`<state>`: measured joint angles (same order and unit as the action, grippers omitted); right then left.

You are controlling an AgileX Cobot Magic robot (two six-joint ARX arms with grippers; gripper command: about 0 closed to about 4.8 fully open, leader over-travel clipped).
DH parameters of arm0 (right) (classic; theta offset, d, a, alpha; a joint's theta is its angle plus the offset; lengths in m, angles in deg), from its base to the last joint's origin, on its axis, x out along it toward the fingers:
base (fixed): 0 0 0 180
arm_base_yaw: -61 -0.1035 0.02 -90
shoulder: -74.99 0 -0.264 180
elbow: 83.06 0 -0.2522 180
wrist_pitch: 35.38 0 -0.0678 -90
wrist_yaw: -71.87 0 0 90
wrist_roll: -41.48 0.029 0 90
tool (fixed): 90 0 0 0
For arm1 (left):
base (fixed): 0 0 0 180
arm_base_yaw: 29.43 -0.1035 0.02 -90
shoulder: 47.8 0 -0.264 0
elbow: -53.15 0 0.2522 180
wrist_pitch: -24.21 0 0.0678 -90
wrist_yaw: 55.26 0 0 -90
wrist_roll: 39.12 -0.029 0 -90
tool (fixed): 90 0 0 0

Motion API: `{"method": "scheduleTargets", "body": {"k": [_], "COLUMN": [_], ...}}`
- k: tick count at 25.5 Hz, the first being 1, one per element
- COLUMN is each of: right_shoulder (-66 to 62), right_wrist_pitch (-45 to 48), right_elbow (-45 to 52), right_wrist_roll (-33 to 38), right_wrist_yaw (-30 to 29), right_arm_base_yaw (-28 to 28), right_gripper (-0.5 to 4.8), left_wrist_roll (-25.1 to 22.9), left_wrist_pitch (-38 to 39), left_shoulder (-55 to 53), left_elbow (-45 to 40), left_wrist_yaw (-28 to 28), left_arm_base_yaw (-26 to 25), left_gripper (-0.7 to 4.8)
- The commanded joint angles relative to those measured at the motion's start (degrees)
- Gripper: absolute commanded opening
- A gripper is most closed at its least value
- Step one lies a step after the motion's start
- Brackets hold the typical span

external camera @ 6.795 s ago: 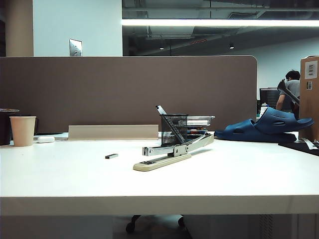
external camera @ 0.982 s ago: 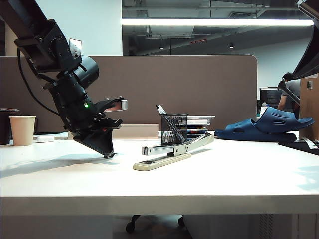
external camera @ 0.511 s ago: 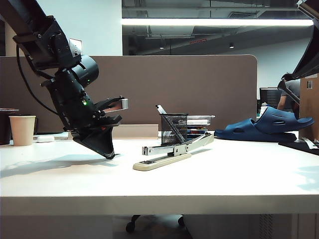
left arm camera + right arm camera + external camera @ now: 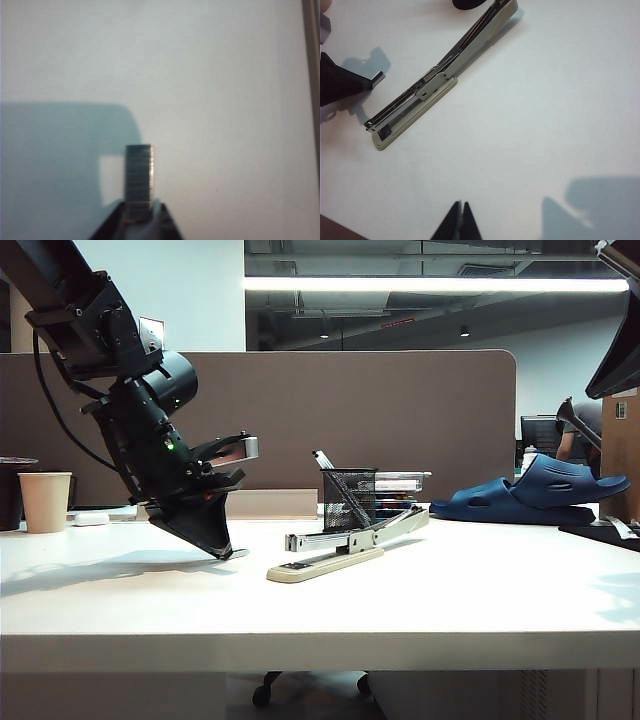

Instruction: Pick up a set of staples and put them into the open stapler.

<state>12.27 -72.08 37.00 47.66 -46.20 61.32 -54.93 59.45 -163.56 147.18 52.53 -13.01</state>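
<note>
**Staples pinched, stapler waiting to the side**

The left gripper (image 4: 141, 216) has its narrow jaws closed on one end of the set of staples (image 4: 138, 180), the rest of the strip sticking straight out beyond the fingertips over the white table (image 4: 420, 590). In the exterior view the left gripper (image 4: 226, 552) sits low, its tips at or just above the table surface; whether the strip has cleared the table cannot be told from here. The stapler (image 4: 345, 542) lies just beside that gripper, on the side toward the black mesh pen cup (image 4: 349, 498), with its silver magazine raised off the beige base and its open end pointing back at the gripper.

The right gripper (image 4: 459, 220) hangs high above the table with its tips pressed together and nothing between them, looking down on the stapler (image 4: 430, 85) well ahead of it.

The step in hand looks like lifting the strip away and carrying it over. Since the hold is only on one end, a slow, level lift seems wise, as a jolt could twist or snap the strip. The free end should probably be lined up lengthwise with the magazine channel before lowering, legs down, so that it slides in rather than landing across the rails.
</note>
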Motion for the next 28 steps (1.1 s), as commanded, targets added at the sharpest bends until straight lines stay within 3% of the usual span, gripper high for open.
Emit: {"method": "scheduleTargets", "body": {"k": [1,13,17,18,23,28], "right_shoulder": [0.11,0.11,0.11,0.09,-0.2,-0.2], "right_wrist_pitch": [0.9,0.9,0.92,0.9,0.92,0.94], "right_elbow": [-0.44,-0.44,-0.44,-0.42,-0.39,-0.39], "right_wrist_roll": [0.0,-0.02,-0.07,-0.2,-0.2,-0.2], "right_wrist_yaw": [-0.11,0.04,0.07,0.07,0.09,0.09], "right_arm_base_yaw": [0.0,0.02,0.02,0.02,0.02,0.02], "right_gripper": [-0.05,-0.05,-0.05,-0.05,-0.05,-0.05], "left_wrist_roll": [-0.09,-0.09,-0.04,-0.04,-0.04,-0.02], "left_wrist_pitch": [-0.76,-6.47,-4.0,-2.82,-0.15,-0.15], "left_shoulder": [0.2,0.2,0.63,0.81,2.27,3.43], "left_elbow": [-0.02,0.24,0.24,0.24,0.26,0.42], "left_wrist_yaw": [0.5,0.44,1.09,2.45,20.76,23.65], "left_arm_base_yaw": [-0.02,-0.02,-0.02,-0.02,-0.02,-0.02], "left_gripper": [1.63,1.61,1.62,1.62,1.61,1.61]}}
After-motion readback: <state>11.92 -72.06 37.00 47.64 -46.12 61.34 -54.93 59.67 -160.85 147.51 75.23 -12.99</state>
